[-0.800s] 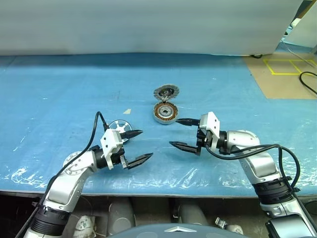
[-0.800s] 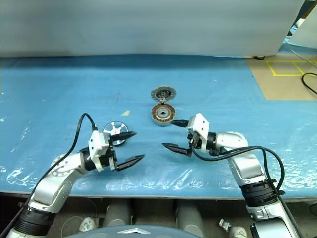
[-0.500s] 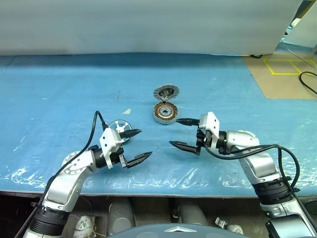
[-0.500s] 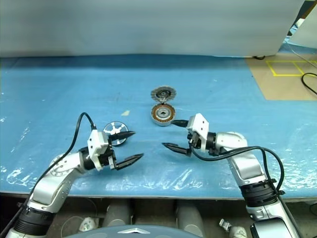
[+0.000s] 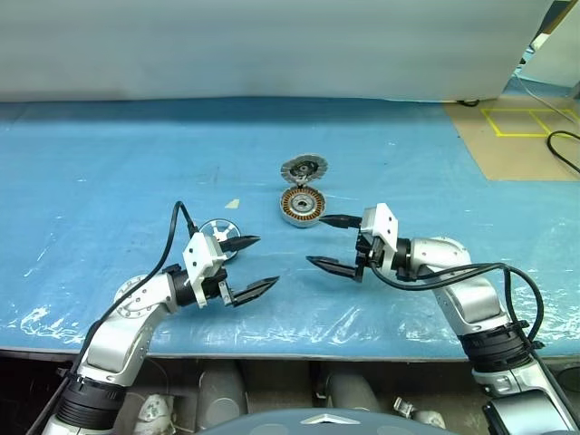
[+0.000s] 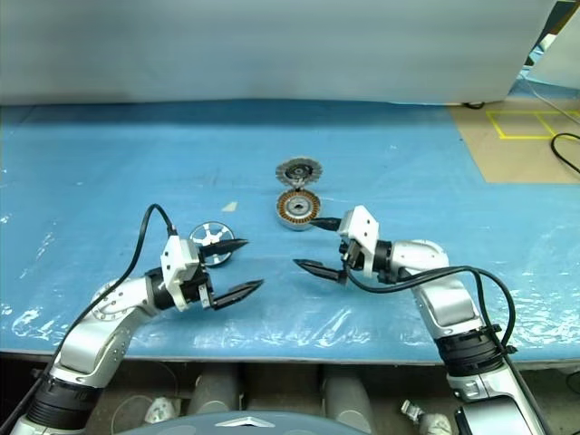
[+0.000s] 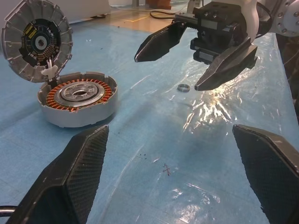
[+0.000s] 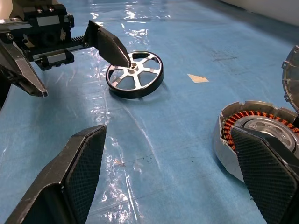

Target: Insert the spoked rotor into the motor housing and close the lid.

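The spoked rotor (image 5: 216, 230), a small silver wheel, lies flat on the blue table at the left, just behind the upper finger of my left gripper (image 5: 265, 263). That gripper is open and holds nothing. The motor housing (image 5: 302, 207) sits in the middle with its copper windings showing. Its lid (image 5: 304, 169) stands tilted up at the housing's far edge, ribbed inner face toward me. My right gripper (image 5: 314, 240) is open and empty, pointing left, just in front and to the right of the housing. The two grippers face each other across a gap.
A small metal ring (image 7: 183, 87) lies on the plastic sheet near the right gripper. A white scrap (image 5: 233, 203) lies left of the housing. The table's front edge (image 5: 290, 353) runs close below the arms. A brown patch of the table top with yellow tape (image 5: 530, 136) is at the far right.
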Available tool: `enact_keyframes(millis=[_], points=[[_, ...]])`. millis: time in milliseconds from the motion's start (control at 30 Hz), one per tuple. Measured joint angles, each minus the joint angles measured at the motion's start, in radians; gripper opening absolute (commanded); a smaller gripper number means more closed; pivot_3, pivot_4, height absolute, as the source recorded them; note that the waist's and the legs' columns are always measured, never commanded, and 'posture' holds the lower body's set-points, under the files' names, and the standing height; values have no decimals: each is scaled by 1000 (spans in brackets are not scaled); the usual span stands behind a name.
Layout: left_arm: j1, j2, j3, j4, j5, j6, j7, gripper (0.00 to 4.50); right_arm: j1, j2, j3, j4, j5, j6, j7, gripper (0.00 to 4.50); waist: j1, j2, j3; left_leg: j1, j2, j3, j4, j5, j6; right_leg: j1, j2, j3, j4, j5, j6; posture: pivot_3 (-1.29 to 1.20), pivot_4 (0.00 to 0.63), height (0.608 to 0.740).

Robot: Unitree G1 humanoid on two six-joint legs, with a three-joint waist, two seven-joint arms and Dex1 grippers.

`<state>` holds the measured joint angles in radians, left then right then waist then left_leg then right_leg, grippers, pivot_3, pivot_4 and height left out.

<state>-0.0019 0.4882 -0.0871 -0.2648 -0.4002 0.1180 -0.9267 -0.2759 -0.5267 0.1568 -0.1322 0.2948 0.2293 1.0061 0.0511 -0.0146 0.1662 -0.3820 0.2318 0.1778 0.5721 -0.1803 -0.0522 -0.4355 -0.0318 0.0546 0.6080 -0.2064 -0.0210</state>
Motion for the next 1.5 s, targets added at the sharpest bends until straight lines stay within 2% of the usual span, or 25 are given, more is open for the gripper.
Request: enact_keyframes(millis=[667,1200,1467,1500], points=[[3,0,0,3,9,-10,2,4500,-3,1,26,44,-62,-23,-9,4479,0,0,0,1,0,0,1,0,0,1,0,0,0,0,0,0,150,740],[1,-15,-7,29,31,-34,3,4500,-249,58,107,189,-242,-10,-100,4479,-3,0,0,1,0,0,2,2,-3,1,0,0,2,0,0,0,150,740],[0,-31,-10,62,50,-58,3,4500,-292,77,161,265,-317,-25,-115,4479,-3,0,0,1,0,0,3,2,-3,1,0,0,3,0,0,0,150,740],[-1,-32,-12,63,51,-62,3,4500,-292,81,168,273,-325,-30,-116,4305,-3,0,0,1,0,0,3,2,-3,1,0,0,3,0,0,0,150,740]])
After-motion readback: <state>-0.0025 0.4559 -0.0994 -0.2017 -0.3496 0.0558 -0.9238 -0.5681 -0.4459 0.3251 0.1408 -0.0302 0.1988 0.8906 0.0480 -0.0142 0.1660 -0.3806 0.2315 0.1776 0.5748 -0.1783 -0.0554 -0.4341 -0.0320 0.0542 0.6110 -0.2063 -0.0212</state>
